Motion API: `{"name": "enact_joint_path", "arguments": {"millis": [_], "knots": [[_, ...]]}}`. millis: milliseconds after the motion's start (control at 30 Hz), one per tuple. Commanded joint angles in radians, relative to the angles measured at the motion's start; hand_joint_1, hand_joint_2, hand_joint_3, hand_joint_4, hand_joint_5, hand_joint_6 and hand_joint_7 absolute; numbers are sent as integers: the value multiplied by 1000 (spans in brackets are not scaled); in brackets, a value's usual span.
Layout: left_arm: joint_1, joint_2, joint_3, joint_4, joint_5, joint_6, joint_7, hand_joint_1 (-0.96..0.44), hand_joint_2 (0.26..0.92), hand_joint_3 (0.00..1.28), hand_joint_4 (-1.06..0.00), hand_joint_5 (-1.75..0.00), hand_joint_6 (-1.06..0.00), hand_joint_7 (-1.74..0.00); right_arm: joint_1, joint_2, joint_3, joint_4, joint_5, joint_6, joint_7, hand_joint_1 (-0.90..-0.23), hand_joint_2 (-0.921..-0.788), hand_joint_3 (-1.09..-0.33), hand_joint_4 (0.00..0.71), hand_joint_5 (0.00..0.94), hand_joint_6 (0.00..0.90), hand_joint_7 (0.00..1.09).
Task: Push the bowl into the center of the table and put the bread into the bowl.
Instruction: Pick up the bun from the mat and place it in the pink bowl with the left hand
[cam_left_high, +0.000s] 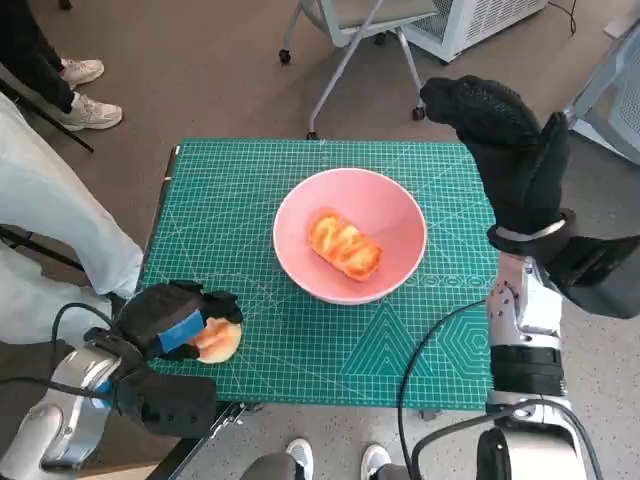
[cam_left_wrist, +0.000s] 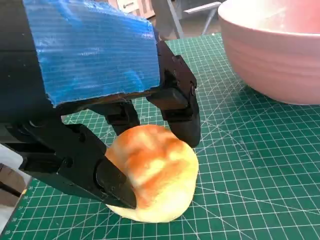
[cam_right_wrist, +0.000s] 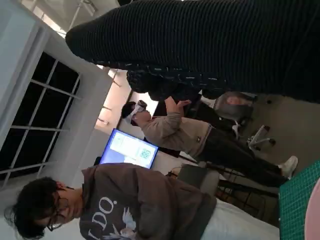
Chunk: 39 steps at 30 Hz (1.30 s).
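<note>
Head view. Small surface (cam_left_high: 200, 190) covered by a green cutting mat with a white grid; brown floor round it. A chair's (cam_left_high: 345, 40) wheeled legs stand beyond the far edge; a person's white shoes (cam_left_high: 85, 95) show at the upper left, another pair of shoes (cam_left_high: 335, 458) at the near edge. Pink bowl (cam_left_high: 350, 235) sits about mid-surface with one glazed bread piece (cam_left_high: 345, 243) inside. Left hand (cam_left_high: 170, 320) at the near left corner, fingers closed round a second bread roll (cam_left_high: 218, 340) that lies on the mat, well apart from the bowl. Right hand (cam_left_high: 505, 140) raised above the far right corner, fingers held together, nothing in it.

Left wrist view. Blue-taped left hand (cam_left_wrist: 95, 100); black fingers (cam_left_wrist: 182, 115) press the roll (cam_left_wrist: 155, 172) from both sides, roll's underside on the mat. Bowl wall (cam_left_wrist: 272, 60) near.

Right wrist view. Glove (cam_right_wrist: 225, 45) across the frame; fingers hardly seen. Two people, a lit screen (cam_right_wrist: 127, 149), windows behind.
</note>
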Motion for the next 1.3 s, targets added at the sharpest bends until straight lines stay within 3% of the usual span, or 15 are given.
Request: {"name": "enact_joint_path", "arguments": {"millis": [33,767,1300], "knots": [[-1,-2,10,14,8,-7,11,3,900,12,-798,-1037,-731,-1066,12,4,-2,6,10,5,9,-670,-921,-723,145,0,-1,506],[20,-7,44,-23,-15,-5,8,3,903,10,-811,-1029,-714,-1077,19,3,-5,2,9,4,7,-667,-921,-724,141,0,-1,504],[31,-2,154,-194,-99,-29,-17,3,889,1,-851,-994,-755,-1022,19,1,-6,-1,7,8,3,-668,-921,-722,141,0,-1,503]]}}
